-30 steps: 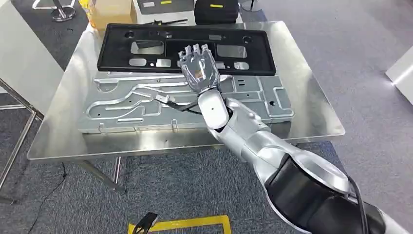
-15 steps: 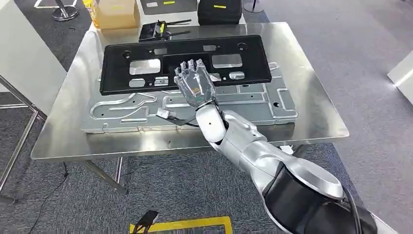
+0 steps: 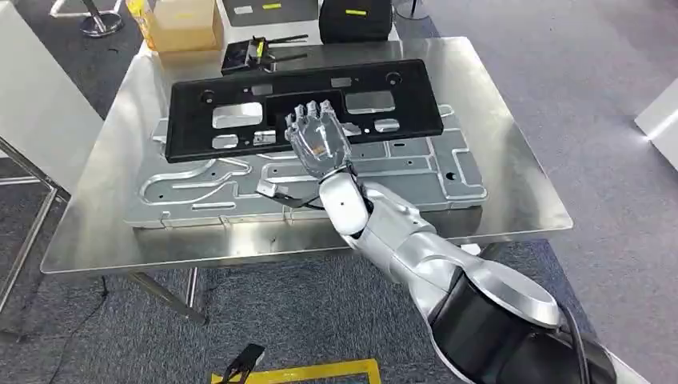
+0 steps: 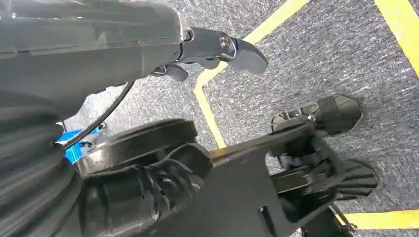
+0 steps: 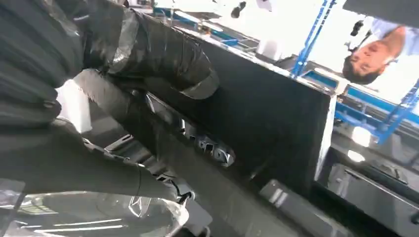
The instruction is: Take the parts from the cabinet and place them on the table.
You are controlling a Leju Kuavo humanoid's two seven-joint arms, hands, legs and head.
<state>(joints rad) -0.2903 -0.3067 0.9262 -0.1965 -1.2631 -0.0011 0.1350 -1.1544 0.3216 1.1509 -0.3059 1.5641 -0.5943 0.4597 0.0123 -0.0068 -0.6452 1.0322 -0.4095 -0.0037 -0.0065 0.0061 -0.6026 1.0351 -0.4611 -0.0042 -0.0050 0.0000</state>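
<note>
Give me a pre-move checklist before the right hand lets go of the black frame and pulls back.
1. Black plastic frame lies over the table: ok.
2. Frame rests flat: cannot tell; its near edge overlaps the stamped metal panel.
3. Right hand still on the frame: fingers lie over its middle; grip cannot tell.
4. Metal panel fully on the steel table: ok.
5. Left hand out of the way: ok, hanging over the floor, holding nothing.
6. Small black device at the far edge, apart from the frame: ok.
</note>
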